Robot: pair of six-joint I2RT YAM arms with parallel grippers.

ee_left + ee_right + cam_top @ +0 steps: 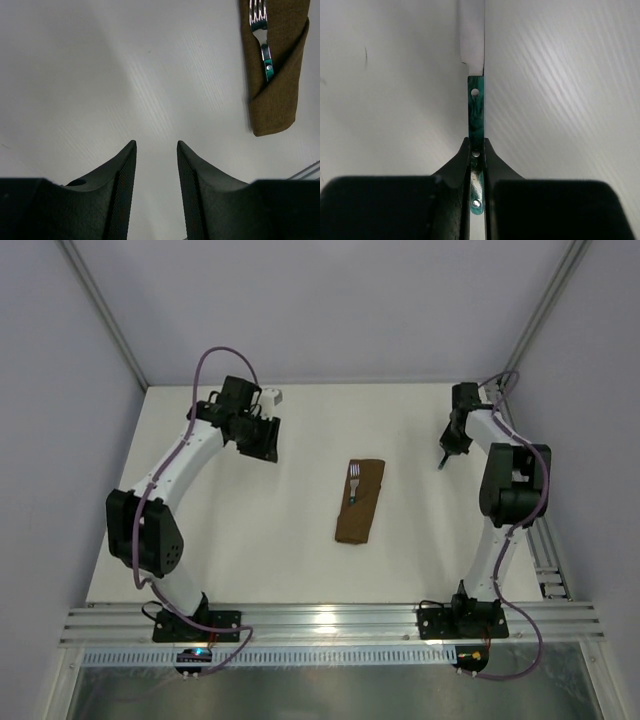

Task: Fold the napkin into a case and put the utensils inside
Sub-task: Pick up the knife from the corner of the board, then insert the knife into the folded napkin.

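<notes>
the case (pixel 361 502) lies in the middle of the table (pixel 250 540), with the fork (pixel 261 30) tucked in its far end, tines sticking out. the right gripper (pixel 476 146) is clamped on the knife (pixel 475 100) by its teal handle, toward the far right. the left gripper (pixel 156 150) stands partly open and empty, left of the case.

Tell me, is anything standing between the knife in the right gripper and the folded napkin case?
Nothing visible does. The right gripper is shut on the knife, and only bare table lies between it and the case. The fork already sits in the case's pocket.
</notes>
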